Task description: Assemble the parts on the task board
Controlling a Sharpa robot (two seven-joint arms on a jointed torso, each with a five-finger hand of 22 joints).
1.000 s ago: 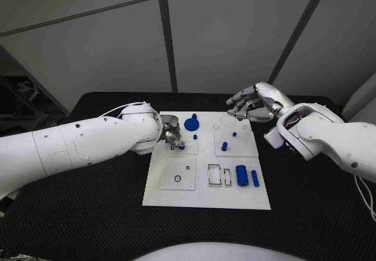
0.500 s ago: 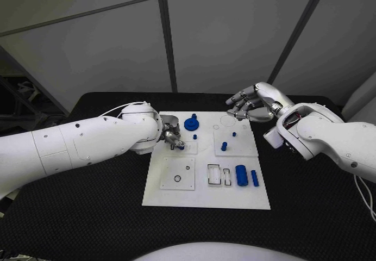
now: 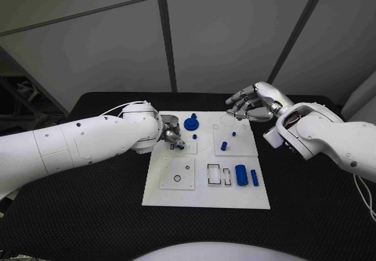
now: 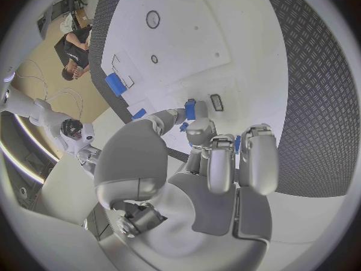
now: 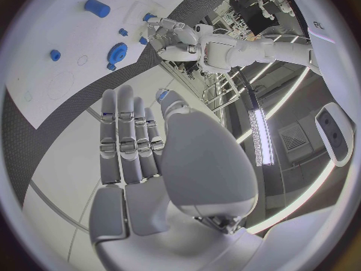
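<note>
The white task board lies mid-table. My left hand hovers over its far left part and pinches a small blue part between thumb and finger; the left wrist view shows that blue part at the fingertips just above the board, beside a small slot. A blue gear and a small blue peg stand close by. My right hand hangs over the board's far right corner, fingers apart and holding nothing, as the right hand also appears in its own wrist view.
A blue peg stands on the right-hand plate, with a tiny blue piece beyond it. A thick blue cylinder and a slim blue one lie near the board's right edge, next to two rectangular slots. Black table surrounds the board.
The left hand has shifted very slightly with the small blue part in its fingers. The right hand has stayed where it was.
</note>
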